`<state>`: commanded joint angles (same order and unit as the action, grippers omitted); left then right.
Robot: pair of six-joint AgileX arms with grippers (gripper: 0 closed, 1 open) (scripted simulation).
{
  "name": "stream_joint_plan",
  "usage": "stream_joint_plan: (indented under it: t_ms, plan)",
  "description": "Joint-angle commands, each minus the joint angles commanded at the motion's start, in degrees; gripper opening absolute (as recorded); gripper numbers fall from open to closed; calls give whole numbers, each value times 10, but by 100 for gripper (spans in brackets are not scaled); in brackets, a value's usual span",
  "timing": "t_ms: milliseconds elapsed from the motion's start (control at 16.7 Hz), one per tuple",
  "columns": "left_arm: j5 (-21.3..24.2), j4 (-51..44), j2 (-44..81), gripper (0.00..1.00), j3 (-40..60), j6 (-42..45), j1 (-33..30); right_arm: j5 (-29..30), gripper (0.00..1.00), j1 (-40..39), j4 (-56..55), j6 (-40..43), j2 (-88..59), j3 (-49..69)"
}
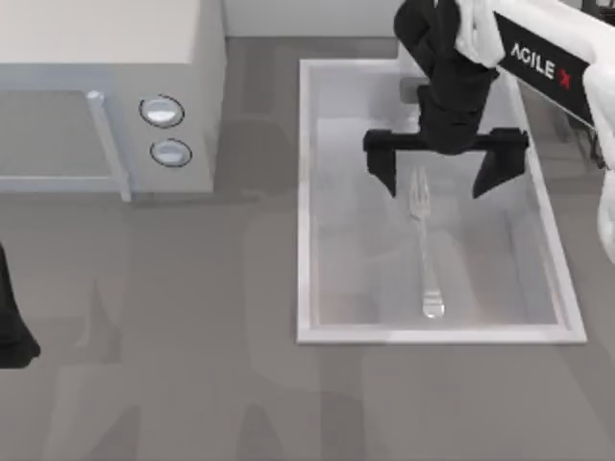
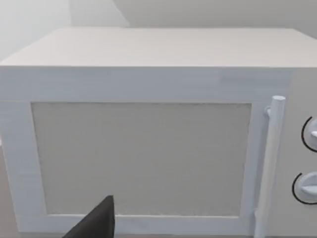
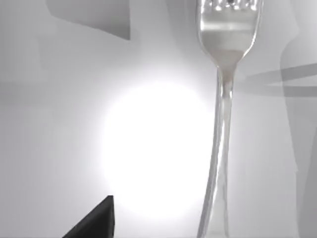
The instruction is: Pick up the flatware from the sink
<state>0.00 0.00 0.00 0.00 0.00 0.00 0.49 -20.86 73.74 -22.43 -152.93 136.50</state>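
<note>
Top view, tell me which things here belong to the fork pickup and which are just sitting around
Job:
fork, lying in the sink
right gripper, open above the tines

Bystanders:
microwave, at the table's left
left gripper, parked at the left edge

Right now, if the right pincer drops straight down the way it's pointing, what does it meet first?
Most likely the fork. The right pincer hangs open over the sink, fingers on either side of the tine end. How high it hangs is unclear, and its fingers may reach the sink floor first.
</note>
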Motion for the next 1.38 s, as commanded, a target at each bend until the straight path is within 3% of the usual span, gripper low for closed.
stream_joint_plan:
  t_ms: [360,720,1380]
  plan:
    - [0,0,0,100,0,0,0,1,100,-2,-159,-1,-42,-110]
    - [0,0,0,100,0,0,0,1,100,-3,-181,-1,-50,-129]
    - [0,0,0,100,0,0,0,1,17,-3,-181,-1,-50,-129]
